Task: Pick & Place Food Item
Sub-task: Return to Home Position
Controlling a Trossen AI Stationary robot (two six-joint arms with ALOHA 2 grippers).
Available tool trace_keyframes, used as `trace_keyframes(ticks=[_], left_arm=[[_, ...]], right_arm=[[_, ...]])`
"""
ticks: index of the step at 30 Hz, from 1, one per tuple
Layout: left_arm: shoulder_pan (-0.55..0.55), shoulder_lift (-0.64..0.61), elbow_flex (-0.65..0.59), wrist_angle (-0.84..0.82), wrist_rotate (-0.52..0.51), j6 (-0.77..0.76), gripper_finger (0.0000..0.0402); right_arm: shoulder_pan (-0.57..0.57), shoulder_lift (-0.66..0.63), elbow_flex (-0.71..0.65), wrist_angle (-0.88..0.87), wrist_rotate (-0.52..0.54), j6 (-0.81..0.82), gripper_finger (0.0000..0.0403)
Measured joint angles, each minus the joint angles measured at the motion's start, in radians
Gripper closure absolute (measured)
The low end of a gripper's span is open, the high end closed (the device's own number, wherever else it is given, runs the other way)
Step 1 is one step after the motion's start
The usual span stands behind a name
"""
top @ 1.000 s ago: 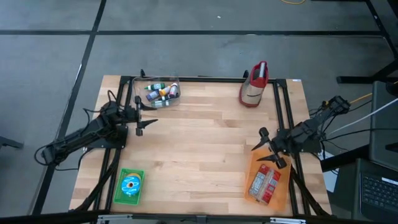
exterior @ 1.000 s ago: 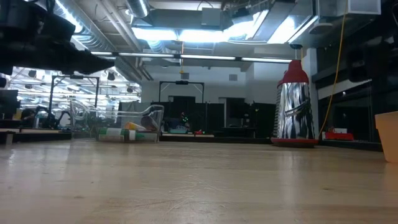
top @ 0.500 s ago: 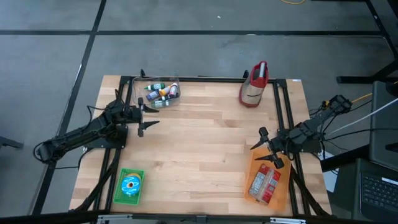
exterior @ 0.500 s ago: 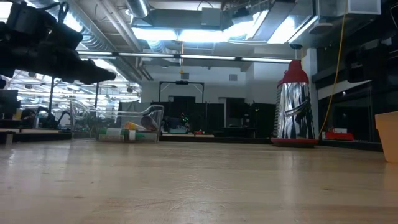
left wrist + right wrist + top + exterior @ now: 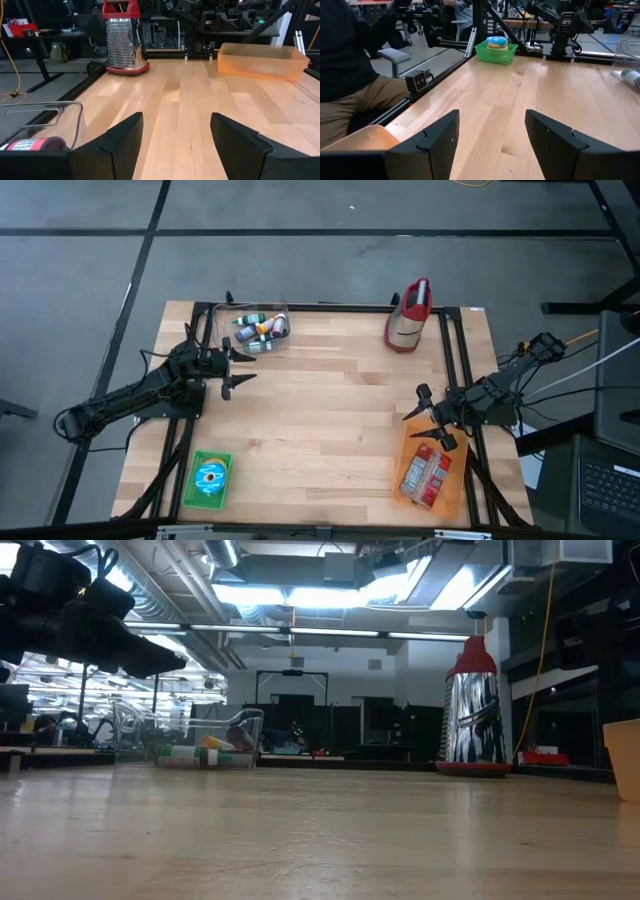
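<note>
The clear bin (image 5: 262,330) sits in the upper left part of the table (image 5: 320,410), against the far rail. The food colouring bottles (image 5: 255,330) lie inside it in a loose heap. The left gripper (image 5: 240,365) hangs just below the bin in the high view and is apart from it. Its fingers are spread wide and hold nothing; the left wrist view shows bare wood between them. The right gripper (image 5: 420,420) is at the right of the frame, at the upper edge of the orange tray (image 5: 455,490). It is spread just as wide and holds nothing. A red packet (image 5: 425,475) lies in that tray. A red-topped metal grater (image 5: 408,318) stands upright at the upper right. A green basket (image 5: 208,478) with a blue item in it sits at the lower left. In the right wrist view a seated person (image 5: 345,75) shows beyond the table's edge.
</note>
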Motion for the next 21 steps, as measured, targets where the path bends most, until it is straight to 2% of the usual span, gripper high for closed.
trace_keyframes(ticks=[6,14,19,21], left_arm=[[-0.021,-0.010,0.000,0.000,-0.011,0.000,0.0171],[-0.175,-0.206,0.000,0.006,-0.002,0.000,0.0172],[-0.243,-0.210,0.001,0.106,0.001,0.000,0.0173],[-0.263,-0.210,0.000,0.086,0.001,0.000,0.0173]], right_arm=[[0.000,0.000,0.000,-0.001,0.000,0.000,0.0172],[0.000,0.000,0.000,-0.002,0.000,0.000,0.0172],[0.000,0.000,0.000,-0.005,0.000,-0.001,0.0173],[0.000,0.000,0.000,-0.005,0.000,-0.001,0.0173]])
